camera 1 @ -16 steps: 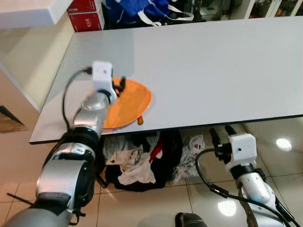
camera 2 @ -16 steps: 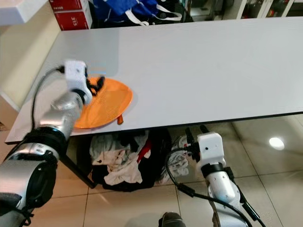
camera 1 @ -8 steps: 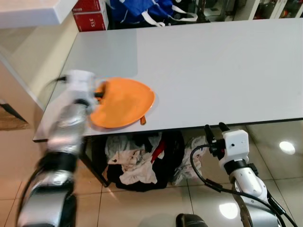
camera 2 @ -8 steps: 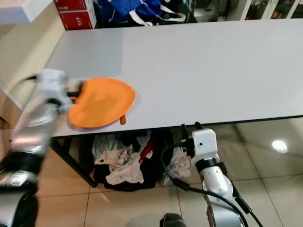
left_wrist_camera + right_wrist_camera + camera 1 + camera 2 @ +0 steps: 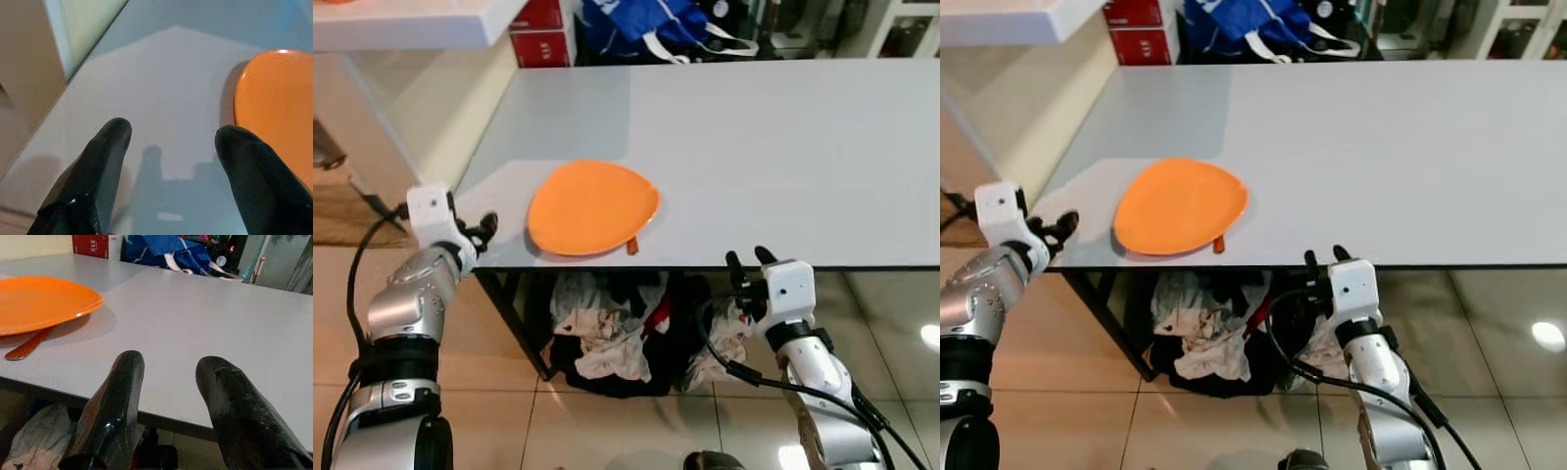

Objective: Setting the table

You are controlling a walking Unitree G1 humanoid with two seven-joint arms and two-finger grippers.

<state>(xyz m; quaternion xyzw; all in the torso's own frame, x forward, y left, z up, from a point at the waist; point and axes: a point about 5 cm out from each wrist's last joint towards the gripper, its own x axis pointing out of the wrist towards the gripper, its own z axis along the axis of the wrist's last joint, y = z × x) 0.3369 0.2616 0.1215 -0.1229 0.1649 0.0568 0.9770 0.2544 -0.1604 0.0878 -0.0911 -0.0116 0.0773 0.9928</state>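
Nearest the camera, the right gripper hangs just below the near edge of the table, over the glossy tiled floor, with a black cable looping off its white wrist block. In its wrist view the two black fingers stand apart with nothing between them, so the jaws are wide and empty, pointing across the tabletop.

Under the table, between the two arms, lies a heap of clothes, white and dark with a streak of red, beside a black table leg.

The left gripper sits over the table's near left corner, at about tabletop height, apart from the plate. Its wrist view shows the fingers spread well apart above the pale table surface, gripping nothing.

On the table near its front edge, toward the left end, rests the orange plate, flat and free of both grippers. A small orange-brown utensil pokes out from under the plate's near right rim, lying on the table almost at the edge; what kind it is cannot be told.

Beyond the far side of the table sit a blue bag with white straps and a red box. To the far left a white counter juts above a cream wall.
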